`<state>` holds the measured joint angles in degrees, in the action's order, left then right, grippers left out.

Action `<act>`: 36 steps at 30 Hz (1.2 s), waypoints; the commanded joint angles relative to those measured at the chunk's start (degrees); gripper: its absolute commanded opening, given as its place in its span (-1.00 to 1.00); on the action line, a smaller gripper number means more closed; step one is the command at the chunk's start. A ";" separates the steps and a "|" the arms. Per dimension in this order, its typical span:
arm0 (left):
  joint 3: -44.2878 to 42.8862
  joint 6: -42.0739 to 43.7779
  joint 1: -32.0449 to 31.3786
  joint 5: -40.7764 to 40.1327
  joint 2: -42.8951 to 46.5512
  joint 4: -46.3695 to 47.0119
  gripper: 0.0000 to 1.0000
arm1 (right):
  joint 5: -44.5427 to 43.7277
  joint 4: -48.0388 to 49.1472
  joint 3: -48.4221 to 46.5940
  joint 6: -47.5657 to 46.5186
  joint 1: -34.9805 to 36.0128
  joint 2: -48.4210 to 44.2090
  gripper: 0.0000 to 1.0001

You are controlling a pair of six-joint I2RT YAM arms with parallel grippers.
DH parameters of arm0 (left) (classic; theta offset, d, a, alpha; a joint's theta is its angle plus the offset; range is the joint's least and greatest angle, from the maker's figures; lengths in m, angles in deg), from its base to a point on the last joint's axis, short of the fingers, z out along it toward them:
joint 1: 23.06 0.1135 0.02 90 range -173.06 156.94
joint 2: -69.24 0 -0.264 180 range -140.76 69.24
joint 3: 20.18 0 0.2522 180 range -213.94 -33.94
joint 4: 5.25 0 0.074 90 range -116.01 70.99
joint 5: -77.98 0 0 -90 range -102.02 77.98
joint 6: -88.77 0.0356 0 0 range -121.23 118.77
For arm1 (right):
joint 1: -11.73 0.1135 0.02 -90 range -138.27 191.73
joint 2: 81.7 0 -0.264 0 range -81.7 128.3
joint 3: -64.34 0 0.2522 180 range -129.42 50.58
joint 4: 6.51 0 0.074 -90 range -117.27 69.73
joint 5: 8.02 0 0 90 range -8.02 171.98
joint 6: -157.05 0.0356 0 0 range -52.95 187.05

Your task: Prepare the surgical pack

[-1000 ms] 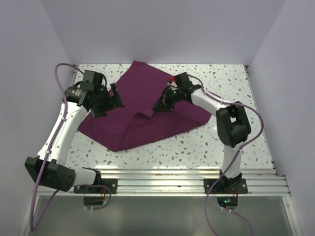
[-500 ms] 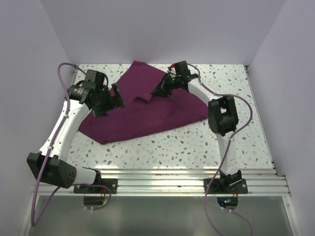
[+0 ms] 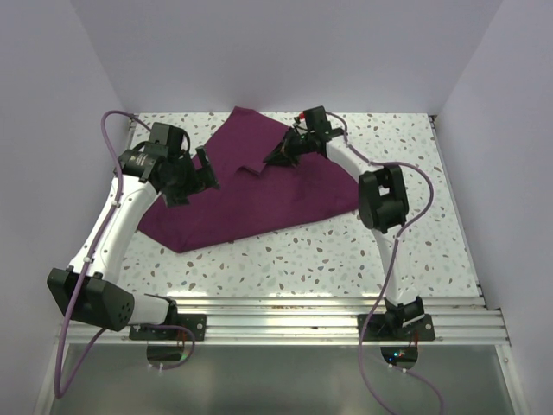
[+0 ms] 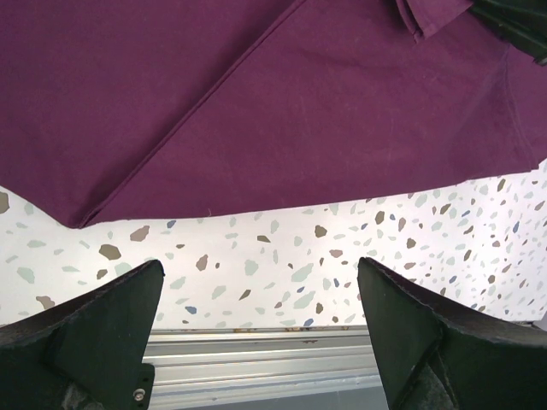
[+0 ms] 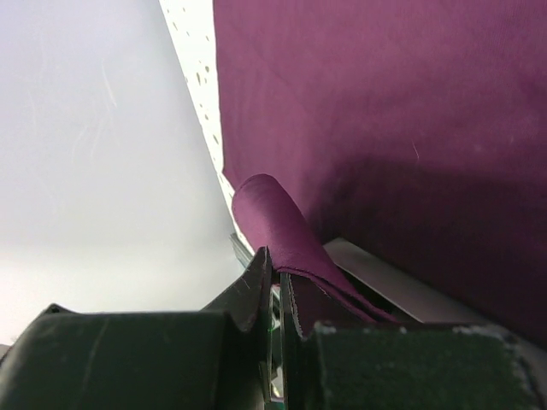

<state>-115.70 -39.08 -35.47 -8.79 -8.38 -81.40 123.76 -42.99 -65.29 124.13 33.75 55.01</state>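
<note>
Right wrist view: cloth (image 5: pixel 385 102) corner vanishes between right end effector (image 5: pixel 275 266) fingers; silver edge (image 5: pixel 402 288) under cloth mostly covered. Left wrist view crops cloth.

1. The left arm (image 3: pixel 117 229) is folded outward from its base. Its elbow is set low at the near left, and the white forearm is raised toward the far side.
2. The left end effector (image 3: pixel 206 169) is turned toward the right. In the left wrist view its two dark fingers (image 4: pixel 102 316) are seen spread wide apart, with nothing gripped between them.
3. The right arm (image 3: pixel 386 259) is extended from its base up to a dark elbow joint, and from there the forearm is angled toward the far left.
4. The right end effector (image 3: pixel 271 161) is pointed down and to the left. In the right wrist view its fingers (image 5: pixel 255 286) are seen pressed together on a raised fold of the plum-purple cloth (image 5: pixel 282 224).
</note>
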 commanded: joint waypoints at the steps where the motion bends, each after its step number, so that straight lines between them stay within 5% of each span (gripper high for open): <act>1: 0.11 0.84 0.36 0.47 -0.07 0.95 0.99 | 1.90 1.36 -5.75 1.98 -0.93 1.89 -1.00; 25: 4.50 -0.30 2.29 -2.69 -0.77 -0.10 0.99 | 1.73 3.47 -16.14 4.97 -1.02 15.08 -1.00; 36: 10.29 1.72 14.77 0.20 -1.30 2.27 0.99 | 1.99 4.53 -16.05 4.71 -1.02 16.93 -0.95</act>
<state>-106.73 -39.03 -23.84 -9.69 -9.50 -80.79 123.80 -41.20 -78.73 127.73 32.97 71.46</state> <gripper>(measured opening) 0.994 0.029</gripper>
